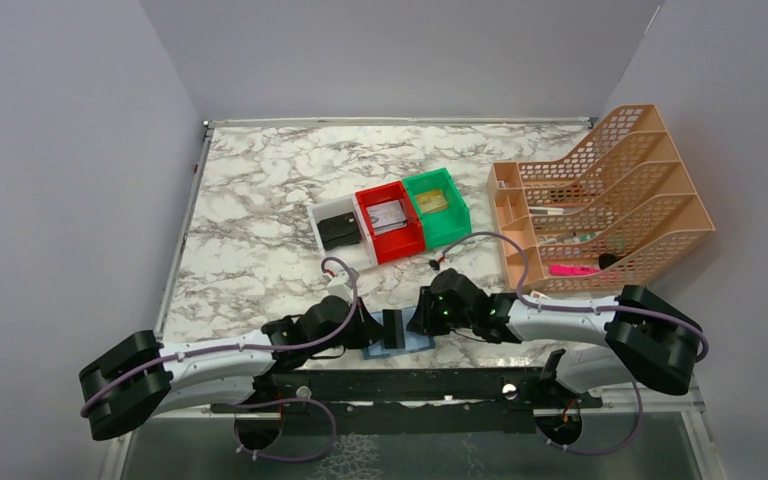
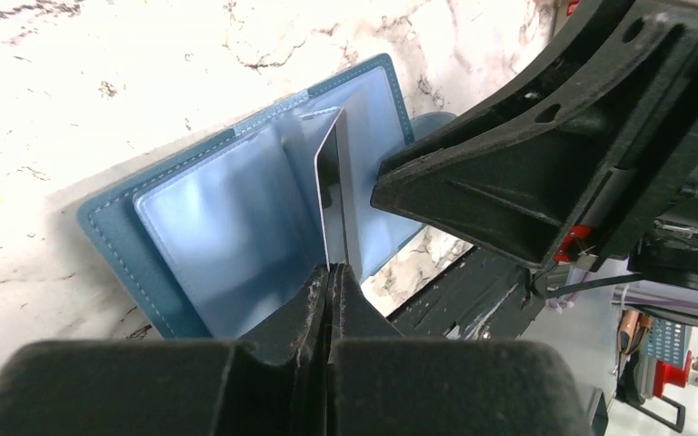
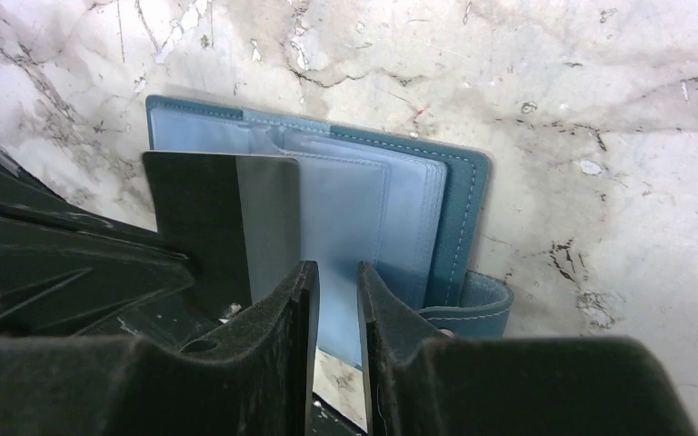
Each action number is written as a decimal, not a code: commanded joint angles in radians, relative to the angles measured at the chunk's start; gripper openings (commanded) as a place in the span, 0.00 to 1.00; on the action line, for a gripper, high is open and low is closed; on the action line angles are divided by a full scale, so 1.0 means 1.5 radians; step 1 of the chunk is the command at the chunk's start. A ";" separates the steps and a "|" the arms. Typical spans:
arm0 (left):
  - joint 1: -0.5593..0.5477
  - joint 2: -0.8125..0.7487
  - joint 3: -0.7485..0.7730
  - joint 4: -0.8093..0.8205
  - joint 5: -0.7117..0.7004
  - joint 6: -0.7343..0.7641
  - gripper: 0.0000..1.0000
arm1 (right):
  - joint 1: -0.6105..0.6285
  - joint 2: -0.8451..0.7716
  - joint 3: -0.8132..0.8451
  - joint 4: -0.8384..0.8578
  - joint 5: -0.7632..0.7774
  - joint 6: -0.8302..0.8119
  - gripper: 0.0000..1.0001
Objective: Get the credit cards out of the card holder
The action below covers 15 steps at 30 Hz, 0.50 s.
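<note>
Left gripper (image 2: 330, 272) is clenched on the near end of a dark card (image 2: 332, 182), which stands on edge over the open card holder (image 2: 109, 227); right gripper (image 3: 334, 269) has its jaws slightly apart, tips down on the holder's pale blue inner panel, grasping nothing that shows; marble counter (image 1: 260, 200) carries a peach file rack (image 1: 610, 190) along its right edge; three small bins (image 1: 390, 225), white, red and green, sit side by side near the centre; the teal card holder lies flat at the middle of the near edge, between both grippers.
</note>
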 commanded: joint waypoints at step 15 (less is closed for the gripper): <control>-0.001 -0.066 -0.010 -0.062 -0.035 0.015 0.00 | 0.000 -0.044 0.020 0.083 -0.127 -0.067 0.34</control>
